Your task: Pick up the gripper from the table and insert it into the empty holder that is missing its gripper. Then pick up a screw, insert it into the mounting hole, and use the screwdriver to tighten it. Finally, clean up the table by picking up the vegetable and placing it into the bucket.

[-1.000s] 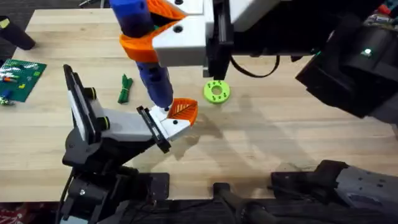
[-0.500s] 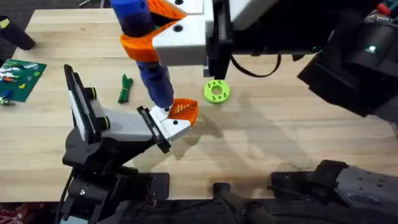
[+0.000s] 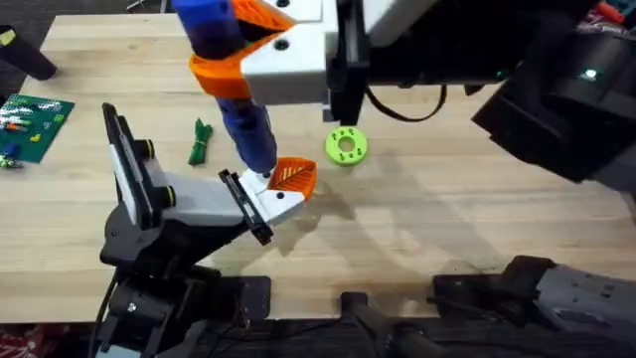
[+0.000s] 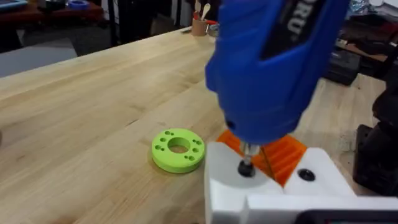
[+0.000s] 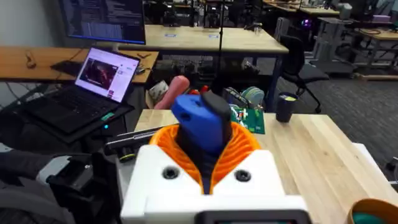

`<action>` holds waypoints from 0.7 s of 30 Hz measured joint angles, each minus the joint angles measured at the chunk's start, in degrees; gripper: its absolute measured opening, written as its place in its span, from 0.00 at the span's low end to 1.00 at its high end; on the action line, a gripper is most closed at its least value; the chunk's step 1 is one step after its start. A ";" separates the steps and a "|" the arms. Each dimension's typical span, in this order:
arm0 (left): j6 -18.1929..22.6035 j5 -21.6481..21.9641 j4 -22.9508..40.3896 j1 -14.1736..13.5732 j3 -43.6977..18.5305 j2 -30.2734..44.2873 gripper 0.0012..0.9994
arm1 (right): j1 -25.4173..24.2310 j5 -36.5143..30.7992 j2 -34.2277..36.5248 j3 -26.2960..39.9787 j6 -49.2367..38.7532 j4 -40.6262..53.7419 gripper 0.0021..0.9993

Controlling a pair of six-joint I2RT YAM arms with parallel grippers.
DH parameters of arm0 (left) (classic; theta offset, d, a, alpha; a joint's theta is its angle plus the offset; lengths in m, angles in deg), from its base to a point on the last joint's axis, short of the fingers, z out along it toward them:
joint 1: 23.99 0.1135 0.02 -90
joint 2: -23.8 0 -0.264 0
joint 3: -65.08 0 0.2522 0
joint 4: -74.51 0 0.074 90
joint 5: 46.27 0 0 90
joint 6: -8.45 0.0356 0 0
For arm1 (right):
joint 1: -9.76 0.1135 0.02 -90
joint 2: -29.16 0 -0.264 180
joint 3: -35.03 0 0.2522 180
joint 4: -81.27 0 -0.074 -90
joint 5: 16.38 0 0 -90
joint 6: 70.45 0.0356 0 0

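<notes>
Screwdriver (image 3: 238, 89) pinched in right hand (image 3: 234, 70), tip on holder (image 3: 260, 199) screw (image 4: 246, 168)

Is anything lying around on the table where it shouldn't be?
The small dark green toy vegetable lies loose on the light wooden table, not in any bucket. A lime green round disc with holes also sits loose there.

vegetable (image 3: 200, 141) left of screwdriver (image 3: 243, 119)

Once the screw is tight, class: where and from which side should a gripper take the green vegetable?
Grip the vegetable across its slim middle, coming straight down from above. It lies flat on the table, long axis running away from the bases, with bare wood on both sides.
</notes>
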 joint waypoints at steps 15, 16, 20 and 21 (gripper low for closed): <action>-0.21 0.00 0.00 0.00 0.00 0.01 0.01 | -0.02 4.01 0.63 0.40 -3.53 -0.45 0.05; -0.21 0.00 0.00 0.00 0.00 0.01 0.01 | -0.02 4.37 0.63 0.42 -3.75 -0.45 0.05; -0.21 0.00 0.00 0.00 0.00 0.01 0.01 | -0.02 5.11 0.63 0.44 -4.39 -0.46 0.05; -0.21 0.00 0.00 0.00 0.00 0.01 0.01 | -0.02 5.21 0.63 0.44 -4.49 -0.45 0.05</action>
